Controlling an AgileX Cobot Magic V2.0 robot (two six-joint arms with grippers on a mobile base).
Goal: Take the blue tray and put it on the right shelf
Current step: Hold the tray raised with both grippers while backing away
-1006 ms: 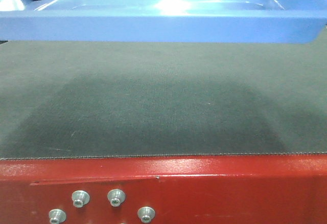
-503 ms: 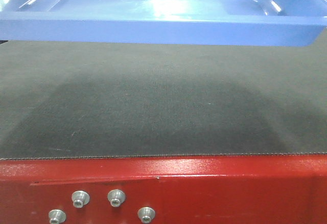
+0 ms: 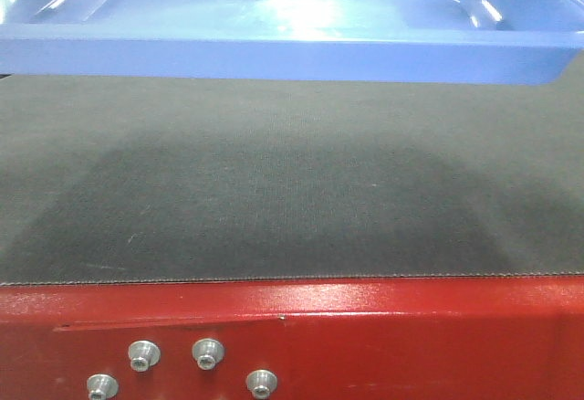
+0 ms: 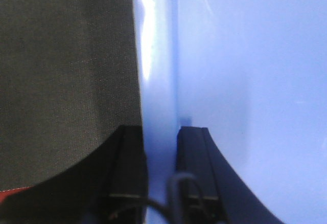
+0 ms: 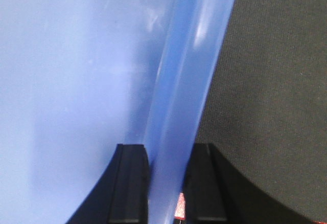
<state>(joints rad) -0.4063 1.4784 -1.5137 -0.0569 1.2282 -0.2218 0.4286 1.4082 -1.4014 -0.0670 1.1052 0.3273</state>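
Blue plastic fills much of both my wrist views. The left gripper (image 4: 160,132) pinches the blue tray (image 3: 274,53) on its left rim, one finger inside and one outside, and the right gripper (image 5: 170,150) clamps the right rim likewise. The tray (glossy floor, just glare) hangs over the far end of the dark mat (image 3: 292,199), positioned as it was half a second ago.

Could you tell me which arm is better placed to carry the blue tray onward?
Neither alone: the left gripper clamps the left rim of the blue tray and the right gripper its right rim, so both should likely carry together.
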